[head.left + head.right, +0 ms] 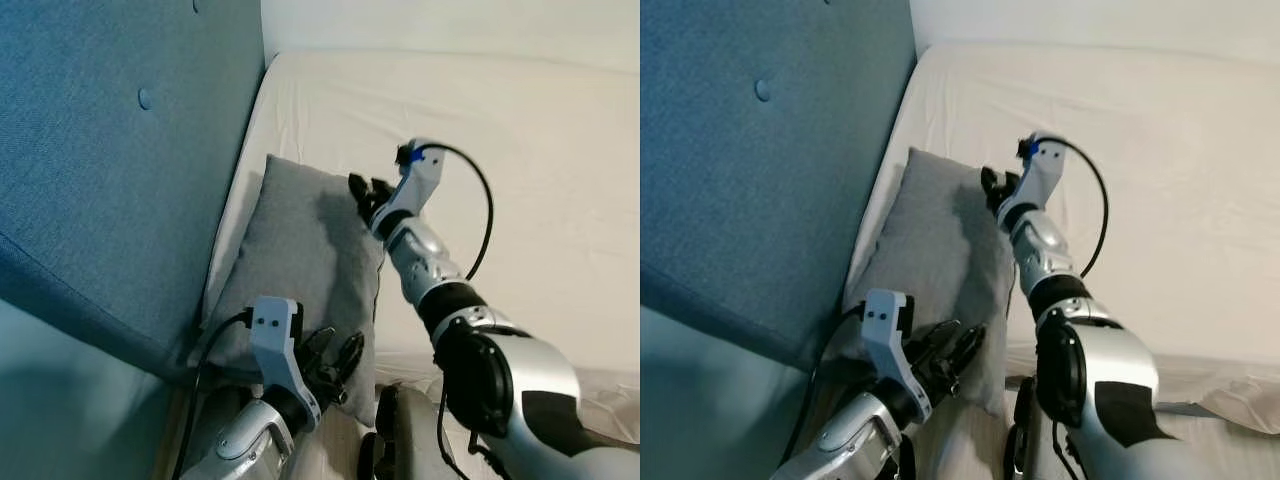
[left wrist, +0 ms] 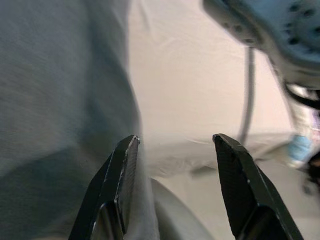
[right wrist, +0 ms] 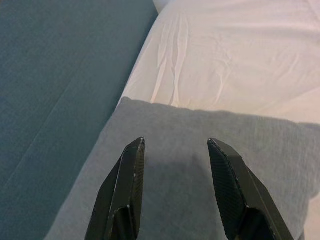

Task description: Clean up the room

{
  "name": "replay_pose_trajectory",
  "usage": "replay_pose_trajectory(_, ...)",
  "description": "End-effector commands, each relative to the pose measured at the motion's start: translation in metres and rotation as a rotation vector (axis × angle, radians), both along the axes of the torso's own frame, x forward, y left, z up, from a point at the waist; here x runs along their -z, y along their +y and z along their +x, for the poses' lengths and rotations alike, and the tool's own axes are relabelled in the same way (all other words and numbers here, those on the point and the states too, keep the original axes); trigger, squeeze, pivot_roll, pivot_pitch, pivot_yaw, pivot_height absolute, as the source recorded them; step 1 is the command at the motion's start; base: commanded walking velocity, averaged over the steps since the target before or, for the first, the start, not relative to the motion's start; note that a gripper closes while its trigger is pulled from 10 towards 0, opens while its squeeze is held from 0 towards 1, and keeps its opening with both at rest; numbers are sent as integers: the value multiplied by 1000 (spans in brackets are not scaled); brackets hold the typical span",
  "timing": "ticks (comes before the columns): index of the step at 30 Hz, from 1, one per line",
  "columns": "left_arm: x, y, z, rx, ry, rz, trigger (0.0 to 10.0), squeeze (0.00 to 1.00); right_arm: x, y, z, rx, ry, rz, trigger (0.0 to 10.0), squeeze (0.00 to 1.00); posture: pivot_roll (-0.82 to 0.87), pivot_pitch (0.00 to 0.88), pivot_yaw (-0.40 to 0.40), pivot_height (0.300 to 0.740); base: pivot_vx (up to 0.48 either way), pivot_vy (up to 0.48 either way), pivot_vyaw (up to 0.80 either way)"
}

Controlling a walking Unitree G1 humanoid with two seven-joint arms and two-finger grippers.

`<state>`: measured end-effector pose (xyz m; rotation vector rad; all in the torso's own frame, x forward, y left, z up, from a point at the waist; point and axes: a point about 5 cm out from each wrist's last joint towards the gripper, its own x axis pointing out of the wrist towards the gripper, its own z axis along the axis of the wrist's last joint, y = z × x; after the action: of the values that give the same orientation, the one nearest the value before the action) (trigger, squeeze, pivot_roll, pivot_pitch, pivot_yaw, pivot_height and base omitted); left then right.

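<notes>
A grey pillow (image 1: 295, 260) leans against the blue headboard (image 1: 110, 160) at the left side of the white bed (image 1: 520, 150). My right gripper (image 1: 366, 196) hovers open just over the pillow's upper right part; the right wrist view has the grey pillow (image 3: 200, 170) right under the spread fingers (image 3: 127, 185). My left gripper (image 1: 333, 358) stands open at the pillow's near bottom edge. In the left wrist view one finger (image 2: 120, 180) lies against the grey pillow (image 2: 55, 125), the other over the white sheet (image 2: 185, 85).
The blue padded headboard rises along the left. The white sheet (image 1: 1180, 160) stretches away to the right and far side. My right arm (image 1: 470, 340) reaches across the bed's near edge, with a black cable (image 1: 486, 215) looping above it.
</notes>
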<state>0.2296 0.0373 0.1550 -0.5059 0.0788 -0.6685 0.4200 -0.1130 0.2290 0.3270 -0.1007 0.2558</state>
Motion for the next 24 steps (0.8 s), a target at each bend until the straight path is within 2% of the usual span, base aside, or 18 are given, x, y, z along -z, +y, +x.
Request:
replay_pose_trajectory(1, -16, -21, -8, 89, -10, -117, 10000, 0, 6, -3, -2, 12, 1, 11, 10000, 0, 143, 383, -27, 596, 0, 0, 0)
replay_pose_trajectory(4, -22, -10, -4, 87, -38, -112, 10000, 0, 11, -10, -2, 43, 10, 48, 10000, 0, 139, 379, -26, 596, 0, 0, 0)
replay_pose_trajectory(5, -24, -3, -1, 60, -60, -87, 10000, 0, 14, -15, -3, 71, 19, 64, 10000, 0, 135, 373, -26, 596, 0, 0, 0)
replay_pose_trajectory(8, -23, 41, 24, -144, -156, 107, 10000, 0, 36, -44, -7, 248, 106, 144, 10000, 0, 134, 368, -28, 596, 0, 0, 0)
replay_pose_trajectory(9, -23, 41, 24, -144, -156, 107, 10000, 0, 36, -44, -7, 248, 106, 144, 10000, 0, 134, 368, -28, 596, 0, 0, 0)
replay_pose_trajectory(11, -11, 80, 38, -298, -158, 273, 10000, 0, 57, -62, -14, 346, 189, 253, 10000, 0, 135, 367, -29, 596, 0, 0, 0)
replay_pose_trajectory(12, -11, 80, 38, -298, -158, 273, 10000, 0, 57, -62, -14, 346, 189, 253, 10000, 0, 135, 367, -29, 596, 0, 0, 0)
replay_pose_trajectory(14, -2, 109, 41, -386, -143, 370, 10000, 0, 76, -70, -20, 383, 258, 342, 10000, 0, 139, 371, -33, 596, 0, 0, 0)
replay_pose_trajectory(15, -2, 109, 41, -386, -143, 370, 10000, 0, 76, -70, -20, 383, 258, 342, 10000, 0, 139, 371, -33, 596, 0, 0, 0)
replay_pose_trajectory(16, 1, 117, 40, -407, -136, 394, 10000, 0, 85, -72, -24, 391, 286, 371, 10000, 0, 147, 371, -34, 596, 0, 0, 0)
replay_pose_trajectory(17, 2, 121, 37, -417, -130, 402, 10000, 0, 93, -74, -27, 402, 307, 369, 0, 0, 155, 372, -37, 596, 0, 0, 0)
replay_pose_trajectory(18, 2, 121, 37, -417, -130, 402, 10000, 0, 93, -74, -27, 402, 307, 369, 0, 0, 155, 372, -37, 596, 0, 0, 0)
replay_pose_trajectory(19, 3, 125, 33, -426, -123, 410, 10000, 0, 104, -78, -32, 416, 341, 322, 0, 0, 162, 375, -41, 596, 0, 0, 0)
replay_pose_trajectory(24, 3, 126, 30, -433, -118, 409, 10000, 0, 109, -78, -35, 412, 357, 290, 0, 0, 167, 376, -42, 596, 0, 0, 0)
